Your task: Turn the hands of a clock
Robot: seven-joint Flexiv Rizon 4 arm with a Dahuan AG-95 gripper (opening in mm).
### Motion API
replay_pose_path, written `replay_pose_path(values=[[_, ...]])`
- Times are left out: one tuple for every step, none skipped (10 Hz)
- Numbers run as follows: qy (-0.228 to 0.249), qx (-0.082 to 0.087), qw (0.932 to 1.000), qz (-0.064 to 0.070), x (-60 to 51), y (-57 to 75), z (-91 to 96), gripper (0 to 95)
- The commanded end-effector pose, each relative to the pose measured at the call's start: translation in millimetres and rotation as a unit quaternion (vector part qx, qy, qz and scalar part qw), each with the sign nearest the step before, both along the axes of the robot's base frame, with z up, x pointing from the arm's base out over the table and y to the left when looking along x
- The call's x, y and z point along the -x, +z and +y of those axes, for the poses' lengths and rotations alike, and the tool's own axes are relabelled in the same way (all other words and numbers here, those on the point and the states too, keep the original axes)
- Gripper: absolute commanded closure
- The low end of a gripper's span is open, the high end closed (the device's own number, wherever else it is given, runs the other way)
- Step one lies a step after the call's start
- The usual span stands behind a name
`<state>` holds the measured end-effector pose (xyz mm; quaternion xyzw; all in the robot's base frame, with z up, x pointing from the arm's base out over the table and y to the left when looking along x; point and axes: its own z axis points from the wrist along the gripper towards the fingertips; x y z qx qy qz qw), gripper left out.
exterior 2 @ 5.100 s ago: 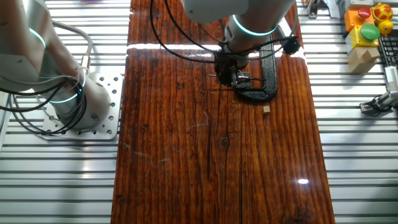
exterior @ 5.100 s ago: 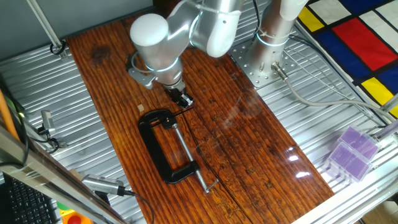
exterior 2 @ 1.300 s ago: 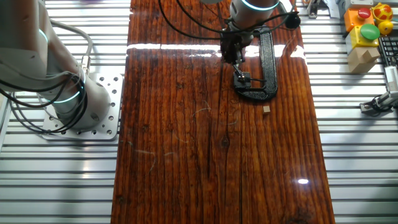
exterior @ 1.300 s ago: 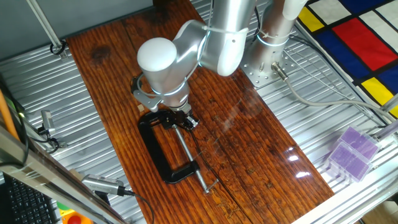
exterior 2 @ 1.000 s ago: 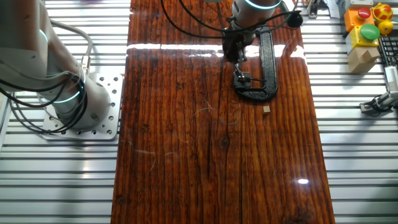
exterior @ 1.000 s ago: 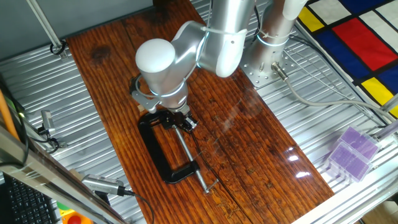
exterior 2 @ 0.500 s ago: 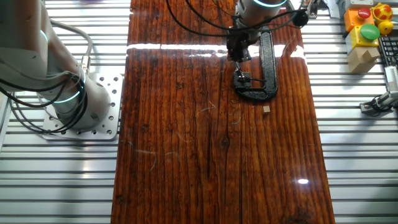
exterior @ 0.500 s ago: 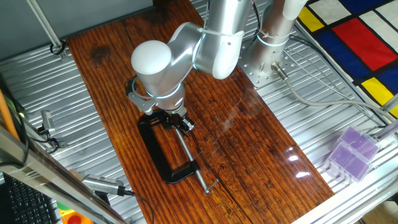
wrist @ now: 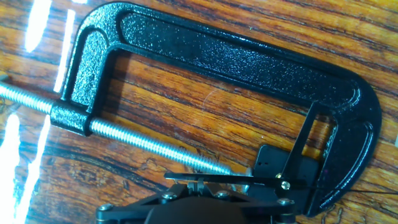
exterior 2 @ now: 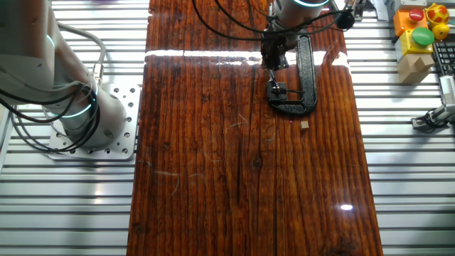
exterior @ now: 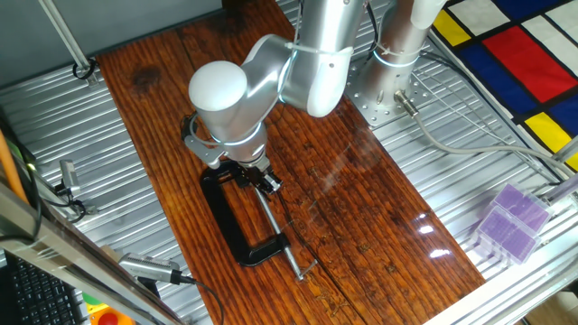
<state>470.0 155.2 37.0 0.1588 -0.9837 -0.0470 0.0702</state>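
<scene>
A black C-clamp (exterior: 237, 217) lies flat on the wooden table (exterior 2: 213, 178), close to one long edge and toward one end, with a small clock (wrist: 287, 177) gripped in its jaw, thin hands showing. The gripper (exterior: 260, 180) hangs low over that jaw, just above the clock. Its fingers are closed.
</scene>
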Motion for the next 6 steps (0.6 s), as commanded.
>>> replay_pose_path(values=[[-0.001, 0.0, 1.0, 0.0, -1.0, -0.3, 0.0, 95.0], [-0.002, 0.0, 1.0, 0.0, -1.1, -0.4, 0.0, 95.0], [-0.003, 0.0, 1.0, 0.0, -1.4, -0.5, 0.0, 95.0], [-0.004, 0.0, 1.0, 0.0, -2.6, -0.1, 0.2, 95.0], [-0.004, 0.0, 1.0, 0.0, -3.5, 0.2, 0.3, 95.0], [-0.004, 0.0, 1.0, 0.0, -3.9, 0.3, 0.4, 95.0]])
